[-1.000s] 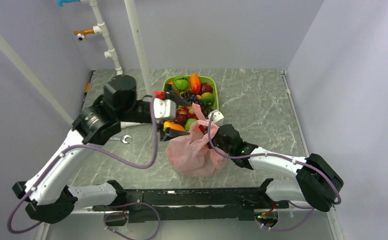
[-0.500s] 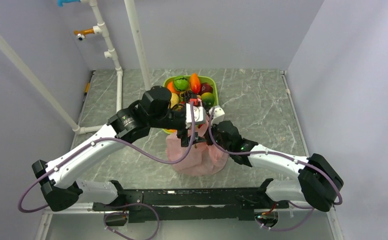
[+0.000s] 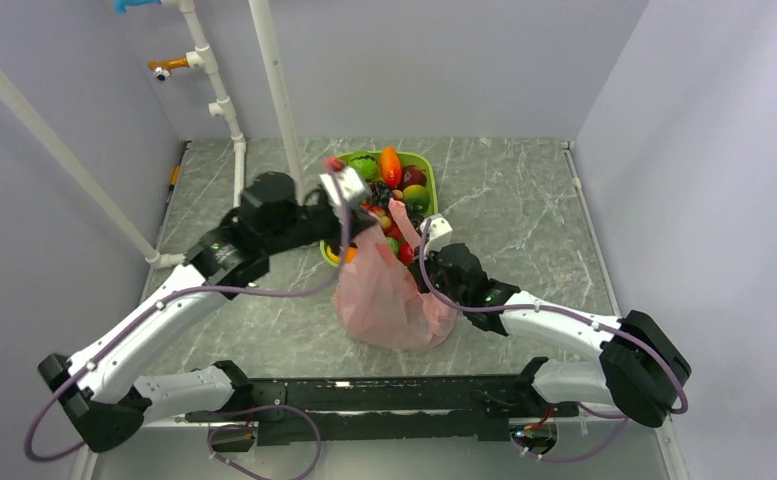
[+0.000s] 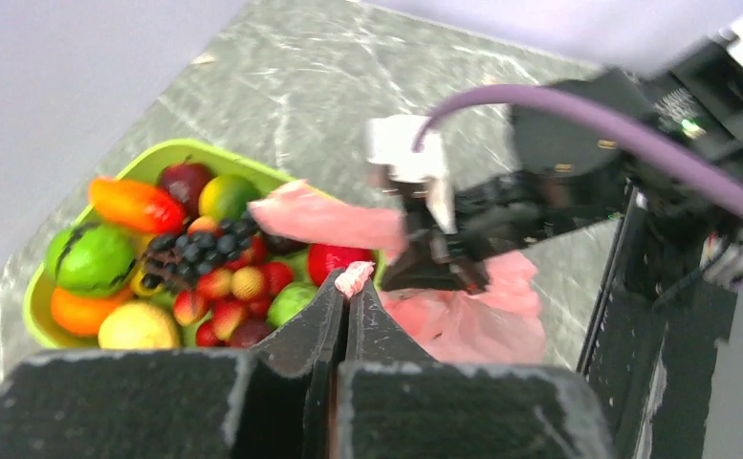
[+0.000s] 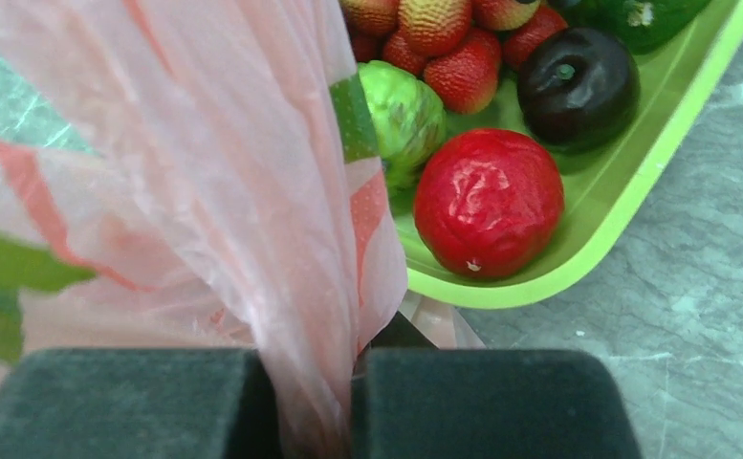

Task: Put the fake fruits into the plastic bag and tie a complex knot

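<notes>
Barely started: my left pincer point(image 4: 346, 287) and right pincer point(image 5: 315, 382) clamp the plastic bag point(image 3: 384, 300); most fake fruits point(image 3: 390, 166) lie in the tray point(image 5: 635, 172), no knot.

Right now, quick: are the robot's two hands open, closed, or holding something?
Left fingers: closed, pinching a bit of the pink bag.
Right fingers: closed on the bag too.

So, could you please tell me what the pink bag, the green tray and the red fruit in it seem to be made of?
Pink bag: thin translucent plastic film; it crinkles and colours show through.
Green tray: probably rigid moulded plastic, smooth even sheen.
Red fruit: likely glossy plastic, with wrinkled shiny skin.
</notes>
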